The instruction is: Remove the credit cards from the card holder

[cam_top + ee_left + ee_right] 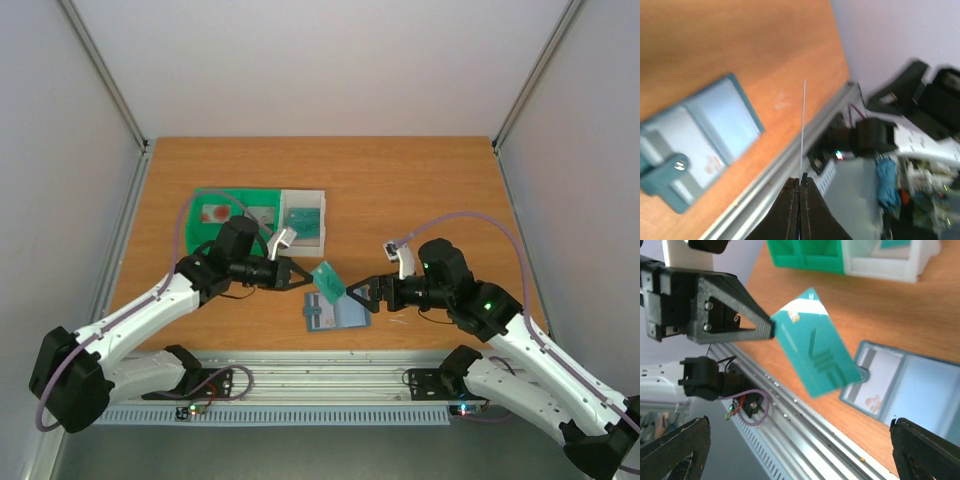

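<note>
From above, the left gripper (305, 278) pinches a teal credit card (327, 280) just over the open card holder (335, 312), with the right gripper (357, 297) spread wide just to its right, while cards (213, 212) lie in the green tray (240, 192) and the white tray (303, 193) behind; the left wrist view shows that card edge-on, its long axis running straight out from the clamped jaws; and the right wrist view shows a pale card (885, 380) in the holder's slot, nearest the left arm.

The credit card (812, 345) is teal, the card holder (920, 385) blue-grey.

Bright, even light washes the table (420, 180); the left wrist view blurs, the card holder (700, 145) soft-edged.
</note>
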`<state>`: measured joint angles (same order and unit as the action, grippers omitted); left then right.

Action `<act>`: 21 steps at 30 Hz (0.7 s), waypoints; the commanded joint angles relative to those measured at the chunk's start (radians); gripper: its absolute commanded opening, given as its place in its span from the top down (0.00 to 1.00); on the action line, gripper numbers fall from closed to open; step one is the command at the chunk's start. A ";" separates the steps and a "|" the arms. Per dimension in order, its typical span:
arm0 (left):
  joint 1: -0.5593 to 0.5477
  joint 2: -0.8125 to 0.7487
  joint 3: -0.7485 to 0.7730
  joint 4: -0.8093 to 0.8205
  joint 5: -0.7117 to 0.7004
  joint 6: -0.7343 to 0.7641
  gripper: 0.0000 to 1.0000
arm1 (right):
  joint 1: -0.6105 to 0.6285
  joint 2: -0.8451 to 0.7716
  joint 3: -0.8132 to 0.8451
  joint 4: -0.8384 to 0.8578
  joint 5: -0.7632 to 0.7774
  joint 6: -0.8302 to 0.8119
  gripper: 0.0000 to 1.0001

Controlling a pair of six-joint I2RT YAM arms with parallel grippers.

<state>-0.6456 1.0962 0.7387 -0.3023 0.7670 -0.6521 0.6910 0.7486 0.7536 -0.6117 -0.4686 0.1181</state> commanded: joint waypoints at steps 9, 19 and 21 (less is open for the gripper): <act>0.159 0.238 0.207 -0.034 -0.486 -0.024 1.00 | 0.000 -0.071 -0.011 -0.063 0.172 0.037 0.01; 0.197 0.500 0.354 0.065 -0.704 -0.023 0.99 | -0.001 -0.059 -0.022 -0.054 0.167 0.035 0.02; 0.198 0.546 0.373 0.091 -0.701 -0.033 1.00 | 0.000 -0.058 -0.026 -0.054 0.175 0.039 0.02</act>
<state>-0.4545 1.5707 1.0592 -0.3050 0.1360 -0.6811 0.6910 0.6891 0.7441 -0.6643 -0.3161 0.1421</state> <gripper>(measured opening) 0.008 0.985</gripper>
